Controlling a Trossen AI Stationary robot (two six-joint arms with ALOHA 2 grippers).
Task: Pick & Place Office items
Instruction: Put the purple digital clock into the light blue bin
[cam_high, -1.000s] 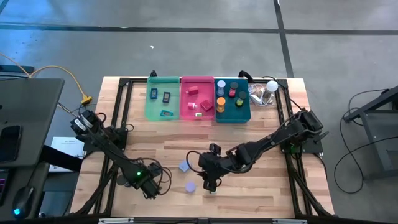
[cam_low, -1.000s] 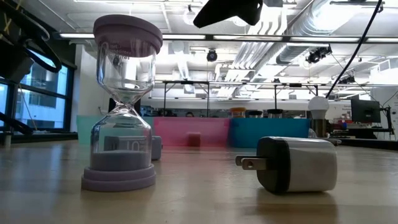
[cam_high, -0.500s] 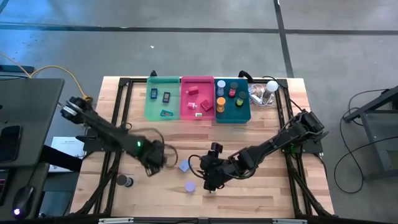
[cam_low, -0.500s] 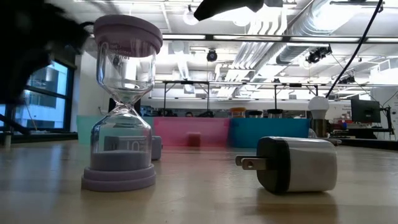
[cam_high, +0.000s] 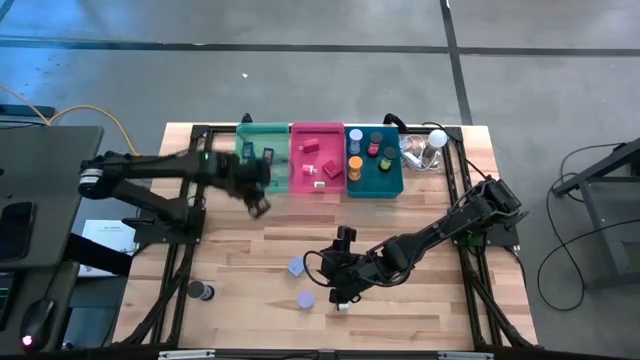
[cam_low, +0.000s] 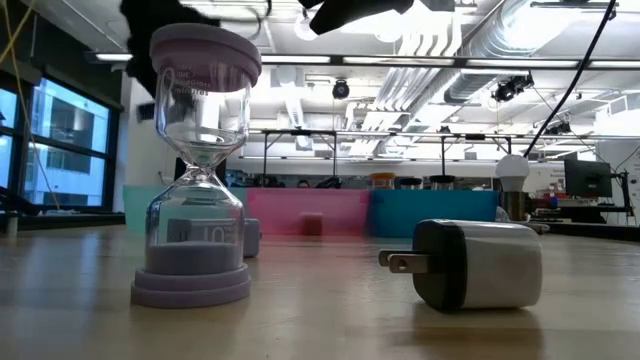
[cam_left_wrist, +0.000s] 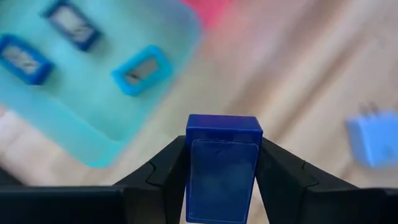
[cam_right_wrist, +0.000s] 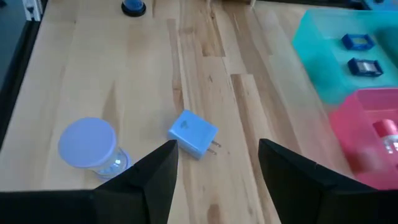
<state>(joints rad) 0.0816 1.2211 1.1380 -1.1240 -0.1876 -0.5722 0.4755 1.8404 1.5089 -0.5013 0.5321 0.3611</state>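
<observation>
Sorting of office items, seen part-way through. Three bins stand in a row at the table's far edge: a green bin (cam_high: 260, 168), a pink bin (cam_high: 317, 180) and a teal bin (cam_high: 374, 188). The left gripper (cam_high: 257, 190) hangs at the near rim of the green bin with its fingers pinching a dark blue block (cam_left_wrist: 222, 165), which judging by its position is about to be dropped there; the left wrist view shows three blue items (cam_left_wrist: 138, 70) already lying in that bin. The pink bin holds roughly four red or pink pieces, though they are too small to count surely, and the teal bin holds four small round-topped items in white-blue, orange, red and dark tones. The right gripper (cam_high: 340, 280) hovers well above the middle of the table, fingers spread and holding nothing. Still loose on the wood are four items: a lavender hourglass (cam_low: 197, 165), standing upright; a light blue plug adapter (cam_right_wrist: 193, 134), just beside it; a white-and-dark charger (cam_low: 470, 263), lying on its side near the right gripper; and a small dark round-topped item, near the table's left front edge. Most of the work therefore appears done, with one item in transit and four left to place. A white bulb (cam_high: 437, 138) with clear clutter sits beside the teal bin.
</observation>
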